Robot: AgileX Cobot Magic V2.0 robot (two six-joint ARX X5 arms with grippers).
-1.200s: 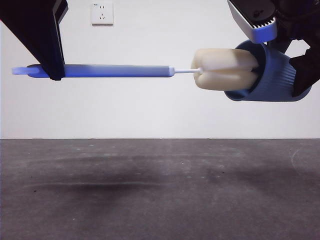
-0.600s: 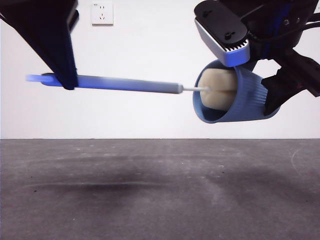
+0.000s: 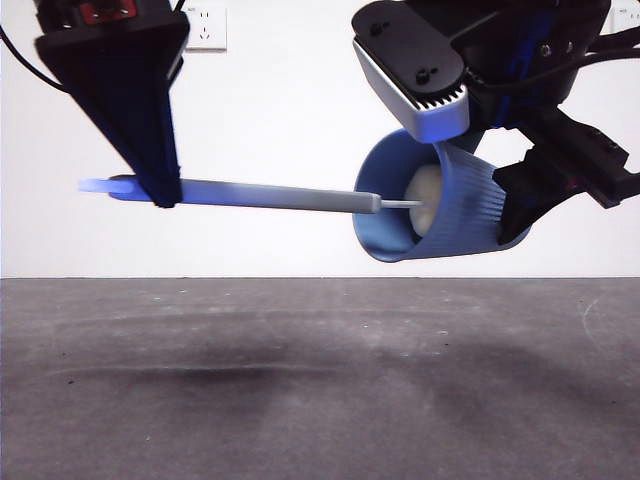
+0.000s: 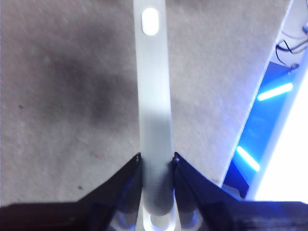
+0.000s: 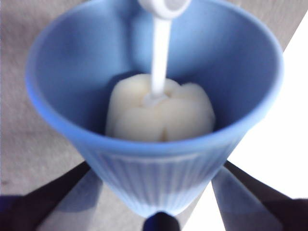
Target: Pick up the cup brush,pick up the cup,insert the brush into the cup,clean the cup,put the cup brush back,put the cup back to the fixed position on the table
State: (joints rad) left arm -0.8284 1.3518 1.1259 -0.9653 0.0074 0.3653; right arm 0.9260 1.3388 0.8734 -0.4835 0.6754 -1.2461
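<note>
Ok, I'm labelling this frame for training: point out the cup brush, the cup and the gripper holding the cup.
cup brush [image 3: 270,195]: front view, on the grey handle.
cup [image 3: 465,205]: front view, on the ribbed blue wall.
right gripper [image 5: 159,211]: right wrist view, midway between its jaws, at the cup's base.

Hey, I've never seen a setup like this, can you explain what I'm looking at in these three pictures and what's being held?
This is a two-armed robot at a dark grey matt table. Each arm ends in a black two-jawed tool.

The front picture looks level across the table. The other two come from cameras on the wrists.

The left tool is shut on the grey handle of a long cup brush and holds it roughly level in the air. The right tool is shut on a ribbed blue plastic cup, tipped on its side with its mouth toward the brush. The brush's cream-yellow sponge head sits deep inside the cup. Both things hang above the table, touching nothing on it.
</note>
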